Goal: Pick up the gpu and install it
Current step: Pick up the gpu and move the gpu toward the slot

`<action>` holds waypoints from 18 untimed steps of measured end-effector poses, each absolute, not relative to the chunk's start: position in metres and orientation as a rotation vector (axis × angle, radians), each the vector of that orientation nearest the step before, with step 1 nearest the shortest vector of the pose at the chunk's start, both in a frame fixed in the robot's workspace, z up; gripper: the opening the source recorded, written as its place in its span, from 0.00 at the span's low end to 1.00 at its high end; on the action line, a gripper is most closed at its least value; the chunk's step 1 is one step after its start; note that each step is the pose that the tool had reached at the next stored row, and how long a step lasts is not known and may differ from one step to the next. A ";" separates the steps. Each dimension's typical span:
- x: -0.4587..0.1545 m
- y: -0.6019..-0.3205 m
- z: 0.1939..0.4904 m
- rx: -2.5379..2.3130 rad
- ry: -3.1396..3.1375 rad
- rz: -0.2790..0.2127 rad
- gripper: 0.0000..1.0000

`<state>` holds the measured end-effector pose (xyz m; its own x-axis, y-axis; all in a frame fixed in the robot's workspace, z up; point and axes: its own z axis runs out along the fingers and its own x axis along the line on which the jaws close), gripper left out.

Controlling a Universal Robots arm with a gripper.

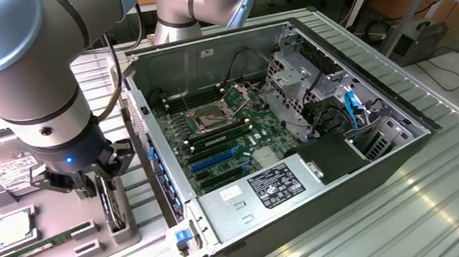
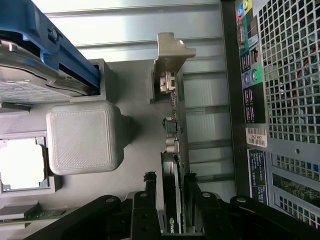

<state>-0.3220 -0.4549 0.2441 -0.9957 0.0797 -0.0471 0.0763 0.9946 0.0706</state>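
Straddling the gpu (image 2: pixel 172 200), which stands on edge in its grey holder (image 1: pixel 121 230) beside the case (image 1: pixel 300 159), the gripper (image 2: pixel 168 192) has fingers (image 2: pixel 150 200) apart on either side, not visibly clamped; pickup barely begun, install undone.

**GPU on edge in its holder**

The gpu (image 1: pixel 115 206) (image 2: pixel 173 200) is a thin, dark card with a black face, standing upright on its long edge in a grey slotted holder. In the exterior view it sits at about 8 o'clock, just beside the open computer case. In the wrist view its pale metal bracket strip is on 1 end, and small connectors line the board's edge.
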 end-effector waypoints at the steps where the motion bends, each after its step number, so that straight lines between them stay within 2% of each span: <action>1: -0.322 -0.455 0.244 0.121 3.088 0.107 0.36; 6: -0.322 -0.455 0.244 0.121 3.087 0.107 0.35; 7: -0.322 -0.455 0.244 0.121 3.087 0.107 0.27; 18: -0.321 -0.455 0.244 0.027 3.092 0.109 0.27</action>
